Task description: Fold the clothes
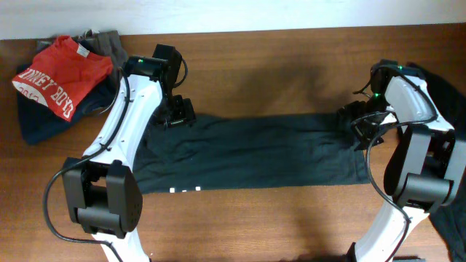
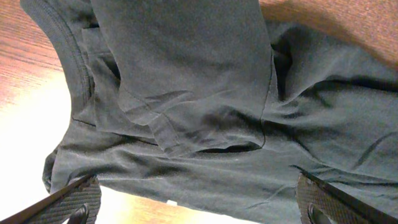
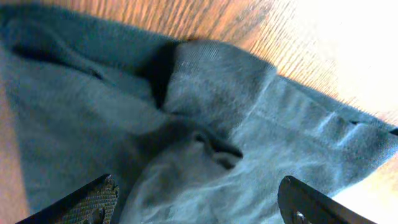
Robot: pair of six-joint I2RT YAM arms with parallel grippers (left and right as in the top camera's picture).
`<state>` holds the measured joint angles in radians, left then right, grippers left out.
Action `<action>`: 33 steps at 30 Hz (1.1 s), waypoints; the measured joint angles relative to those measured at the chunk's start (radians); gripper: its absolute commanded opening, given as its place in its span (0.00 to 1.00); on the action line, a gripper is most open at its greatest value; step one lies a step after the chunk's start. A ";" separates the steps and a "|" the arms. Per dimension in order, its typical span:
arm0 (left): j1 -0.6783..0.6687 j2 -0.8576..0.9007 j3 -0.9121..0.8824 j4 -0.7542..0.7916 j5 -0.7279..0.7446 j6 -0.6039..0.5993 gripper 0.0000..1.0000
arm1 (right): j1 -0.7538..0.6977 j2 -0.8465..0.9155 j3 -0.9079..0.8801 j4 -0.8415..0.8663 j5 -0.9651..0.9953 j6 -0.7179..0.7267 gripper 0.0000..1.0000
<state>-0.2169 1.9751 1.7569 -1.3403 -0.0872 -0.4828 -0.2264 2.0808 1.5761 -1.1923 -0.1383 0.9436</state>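
At the table's (image 1: 277, 225) far left corner a red shirt with white lettering (image 1: 62, 73) lies on a heap of darker garments (image 1: 44, 120). The left gripper (image 1: 177, 113) hangs over the left end of the black T-shirt (image 1: 255, 149), fingers (image 2: 78, 202) spread wide and gripping nothing. The T-shirt lies folded into a long band across the middle, and at its right end the right gripper (image 1: 362, 125) stands open above bunched cloth.
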 measured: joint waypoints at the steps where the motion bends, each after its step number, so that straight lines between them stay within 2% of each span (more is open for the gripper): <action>1: 0.000 0.000 0.000 -0.001 0.000 0.000 0.99 | 0.000 0.000 -0.005 0.010 0.021 0.006 0.82; 5: 0.000 0.000 0.000 -0.002 0.000 0.000 0.99 | 0.000 0.000 -0.018 0.031 0.072 0.023 0.78; 10: 0.000 0.000 0.000 -0.002 0.000 0.000 0.99 | 0.000 0.000 -0.023 0.042 0.097 0.024 0.61; 17: 0.000 0.000 0.000 -0.002 0.000 0.000 0.99 | 0.000 0.000 -0.023 0.042 0.097 0.026 0.55; 21: 0.000 0.000 0.000 -0.002 0.000 0.000 0.99 | 0.000 0.000 -0.023 0.056 0.098 0.025 0.43; 24: 0.000 0.000 0.000 -0.002 0.000 0.000 0.99 | 0.000 0.000 -0.023 0.060 0.098 0.026 0.29; 31: 0.000 0.000 0.000 -0.002 0.000 0.000 0.99 | 0.000 0.000 -0.023 0.049 0.100 0.030 0.04; 33: 0.000 0.000 0.000 -0.002 0.000 0.000 0.99 | 0.000 0.000 -0.023 0.043 0.101 0.028 0.04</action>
<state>-0.2169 1.9755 1.7569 -1.3422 -0.0868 -0.4828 -0.2268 2.0811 1.5536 -1.1492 -0.0372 0.9714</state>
